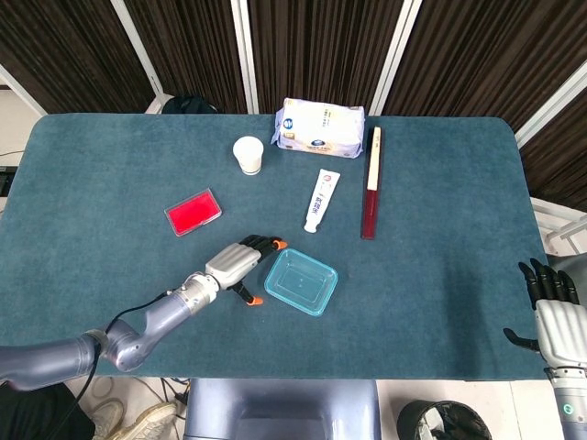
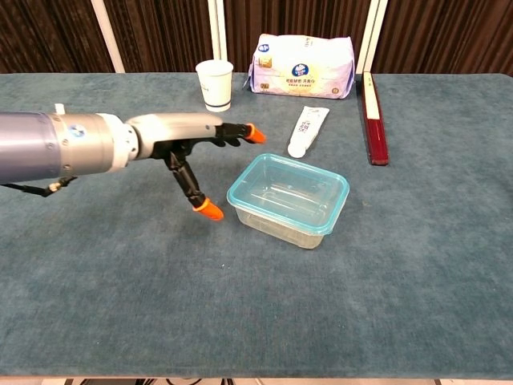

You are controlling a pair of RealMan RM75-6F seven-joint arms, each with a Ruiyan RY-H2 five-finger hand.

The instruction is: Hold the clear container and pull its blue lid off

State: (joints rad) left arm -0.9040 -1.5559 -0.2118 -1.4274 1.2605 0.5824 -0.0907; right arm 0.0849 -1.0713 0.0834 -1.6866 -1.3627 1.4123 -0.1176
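The left hand (image 2: 186, 143) hovers just beside the container (image 2: 288, 200), fingers (image 2: 253, 134) wide, holding nothing. The reach is in hand; next it must clasp the container's side beneath the blue lid (image 2: 332, 212).

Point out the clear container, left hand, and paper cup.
clear container (image 2: 280, 210), chest view, front wall below the blue lid.
left hand (image 1: 240, 260), head view, back of the hand.
paper cup (image 2: 215, 87), chest view, side wall.

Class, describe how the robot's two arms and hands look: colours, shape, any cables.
The left arm is a smooth silver-grey cylinder with a thin black cable beneath. The left hand has a silver back, black fingers and orange fingertips. The right hand also has a silver back with black fingers.
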